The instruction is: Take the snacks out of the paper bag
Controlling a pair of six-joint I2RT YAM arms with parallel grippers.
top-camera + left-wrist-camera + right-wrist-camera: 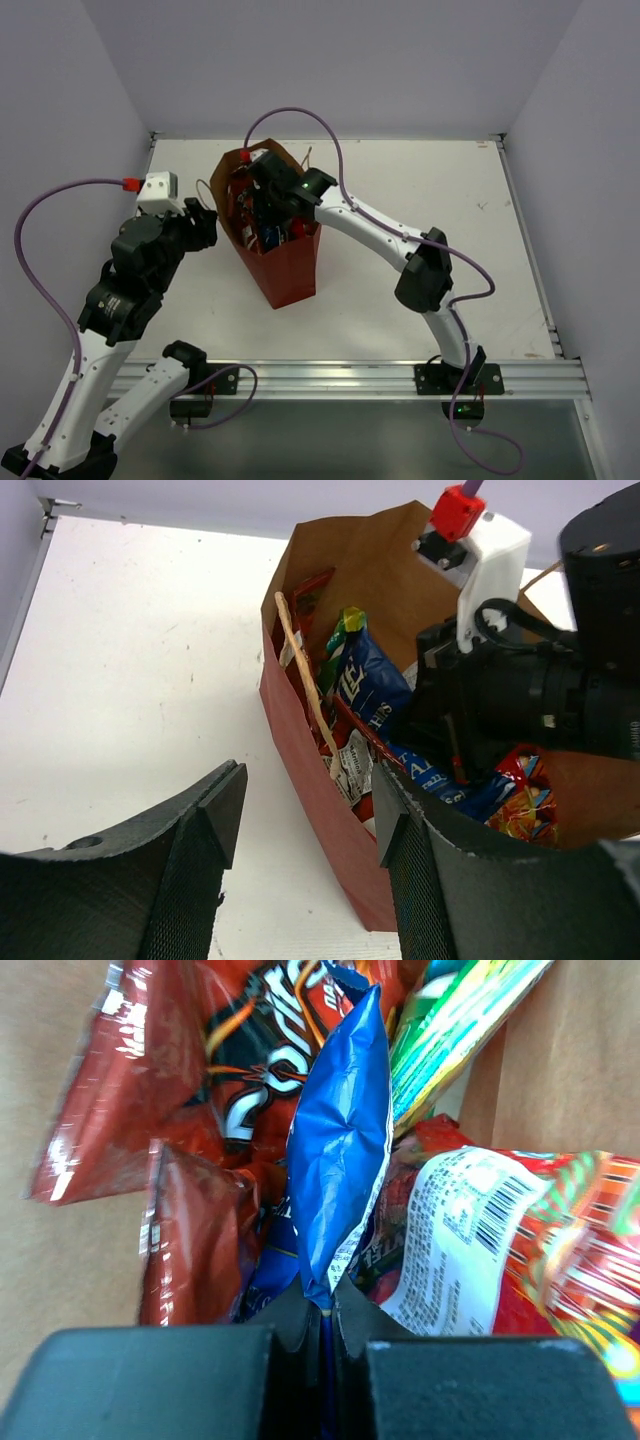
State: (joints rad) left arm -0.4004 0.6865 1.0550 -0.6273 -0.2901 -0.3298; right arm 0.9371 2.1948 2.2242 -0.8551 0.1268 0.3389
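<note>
The red paper bag (290, 270) stands mid-table, its brown inside (370, 570) showing. My right gripper (322, 1312) is down inside the bag's mouth, shut on the blue packet (340, 1130). Around it lie red-and-silver chip bags (190, 1090), a green-yellow packet (460, 1020) and a red multicolour packet (560, 1250). In the left wrist view the blue packet (365, 685) and the other packets show in the bag. My left gripper (310, 820) is open, held in the air beside the bag. It shows left of the bag in the top view (205, 228).
The white table (420, 200) is walled at the back and sides. A cord handle (300, 670) hangs over the bag's left rim. The right arm's camera mount (480, 560) and purple cable (320, 130) rise above the bag.
</note>
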